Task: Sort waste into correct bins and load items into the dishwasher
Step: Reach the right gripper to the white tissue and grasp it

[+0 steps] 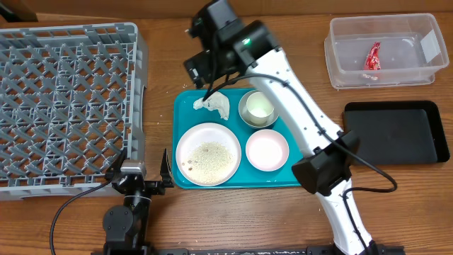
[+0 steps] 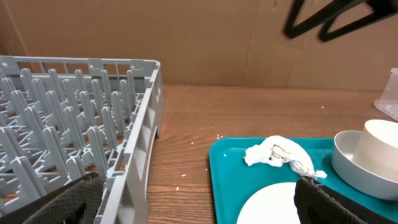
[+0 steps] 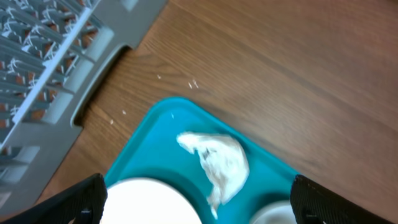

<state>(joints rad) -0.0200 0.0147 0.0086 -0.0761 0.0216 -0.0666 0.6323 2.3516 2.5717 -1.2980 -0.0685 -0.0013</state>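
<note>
The crumpled white paper napkin (image 1: 214, 105) is lying in the far left corner of the teal tray (image 1: 182, 113). Its long axis is running roughly along the tray's far edge, with the narrower, pinched end pointing toward the grey dish rack (image 1: 64, 106) and the bulkier end sitting near the steel bowl (image 1: 244, 117). The right gripper (image 3: 198, 186) is hanging directly over the napkin, its jaws standing wide and gripping nothing; in the right wrist view its dark fingers (image 3: 74, 202) are framing the napkin from either side, well apart from it. The left gripper (image 1: 141, 170) is sitting at the near edge of the table between the rack and the tray, its jaws also spread wide and empty. A small white cup (image 1: 259, 106) is standing inside the steel bowl. The large white plate (image 1: 185, 145) is carrying a scatter of rice crumbs (image 1: 207, 157), and the smaller white bowl (image 1: 267, 150) is sitting just beside it. The red wrapper (image 1: 373, 58) is lying inside the clear tub (image 1: 340, 71) with its long axis running front to back, slightly tilted. The black tray (image 1: 396, 131) is sitting on the near side of the tub.
</note>
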